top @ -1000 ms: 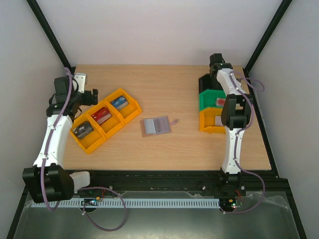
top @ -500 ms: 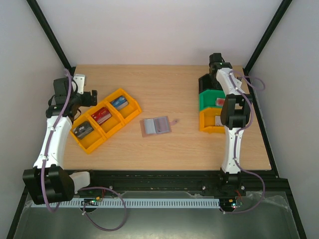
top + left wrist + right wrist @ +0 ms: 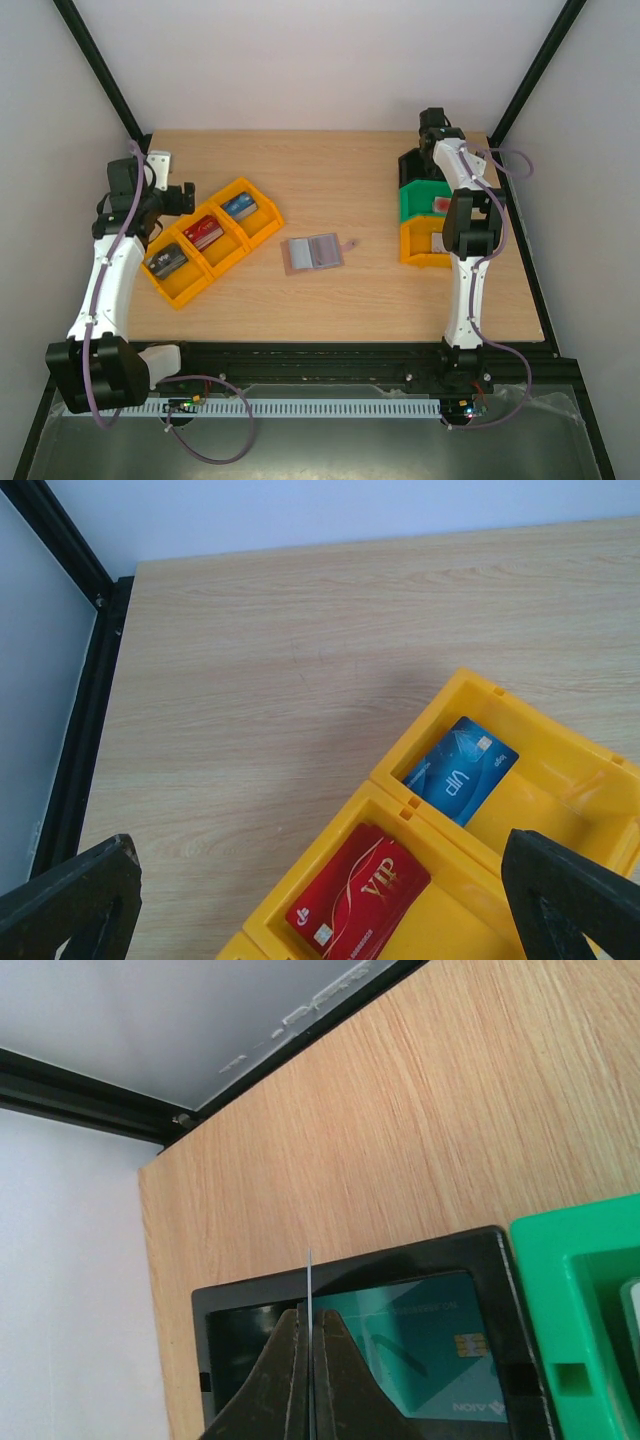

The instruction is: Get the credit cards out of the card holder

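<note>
The card holder (image 3: 313, 252) lies open at mid-table, pale blue-grey inside up, with no gripper near it. My right gripper (image 3: 310, 1310) is shut on a thin card (image 3: 310, 1275) seen edge-on, held upright over the black bin (image 3: 240, 1310). A teal card (image 3: 420, 1360) lies flat in that bin. My left gripper (image 3: 320, 905) is open and empty above the orange bins (image 3: 440, 715). These hold a blue card (image 3: 460, 770), a red card (image 3: 360, 890) and, in the top view, a dark grey card (image 3: 166, 261). In the top view the right gripper (image 3: 432, 125) is at the back right and the left gripper (image 3: 180, 196) at the far left.
A green bin (image 3: 580, 1290) adjoins the black bin, with an orange bin (image 3: 425, 245) in front of it. The green bin (image 3: 425, 203) has something pale pink in it. Black frame posts and white walls enclose the table's back and sides.
Almost nothing. The left gripper has shifted very slightly to the left. The right gripper stays over the black bin with the card.
</note>
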